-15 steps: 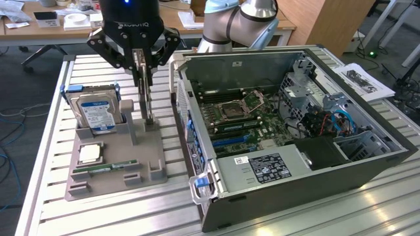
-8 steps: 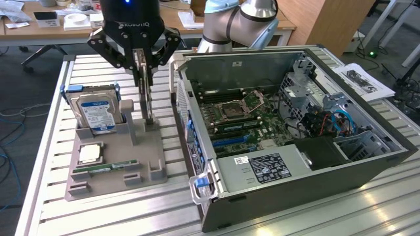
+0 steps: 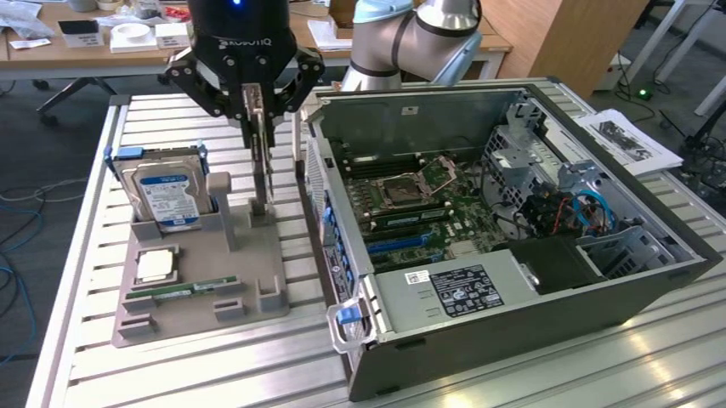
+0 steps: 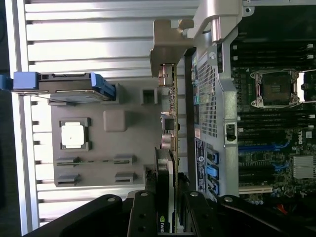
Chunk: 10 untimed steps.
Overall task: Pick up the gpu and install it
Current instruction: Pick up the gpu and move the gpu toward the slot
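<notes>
The gpu [image 3: 263,170] hangs on edge, upright, over the grey holder tray [image 3: 204,310], its lower edge clear of the slot. My gripper [image 3: 258,119] holds it from above, one finger on each side of the card's upper edge, shut on it. In the wrist view the gpu [image 4: 169,113] shows edge-on, with its silver bracket [image 4: 168,44] at the far end and my gripper [image 4: 167,217] clamped around the near end. The open PC case [image 3: 635,280] lies beside the tray, its motherboard [image 3: 431,204] with blue slots [image 3: 397,242] exposed.
In the tray stand a silver hard drive [image 3: 168,195] with a blue-white label, a CPU [image 3: 155,265] and a green RAM stick [image 3: 182,291]. The case's near wall [image 4: 207,74] runs close alongside the gpu. Papers [image 3: 630,140] lie at the exterior view's right.
</notes>
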### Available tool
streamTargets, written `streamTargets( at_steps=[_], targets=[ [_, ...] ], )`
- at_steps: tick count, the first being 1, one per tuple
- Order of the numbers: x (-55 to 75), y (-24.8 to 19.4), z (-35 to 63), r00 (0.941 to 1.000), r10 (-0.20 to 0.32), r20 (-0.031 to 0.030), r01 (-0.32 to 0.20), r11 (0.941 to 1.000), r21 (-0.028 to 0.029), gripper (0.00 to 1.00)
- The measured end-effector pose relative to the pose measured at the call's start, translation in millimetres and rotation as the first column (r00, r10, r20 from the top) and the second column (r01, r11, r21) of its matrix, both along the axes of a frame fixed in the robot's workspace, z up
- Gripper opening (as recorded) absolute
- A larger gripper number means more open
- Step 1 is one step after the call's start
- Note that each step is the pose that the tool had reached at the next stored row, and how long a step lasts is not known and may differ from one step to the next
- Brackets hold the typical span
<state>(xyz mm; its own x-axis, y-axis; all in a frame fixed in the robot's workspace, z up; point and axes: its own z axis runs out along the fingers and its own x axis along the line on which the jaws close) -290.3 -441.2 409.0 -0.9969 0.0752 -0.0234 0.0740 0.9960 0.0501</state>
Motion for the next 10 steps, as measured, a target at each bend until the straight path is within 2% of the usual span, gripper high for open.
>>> streamTargets(
  at_steps=[10],
  targets=[
    [28.1,0.7,0.0,1.0000,0.000,0.0000,0.000,1.0000,0.0001,0.27]
  ],
)
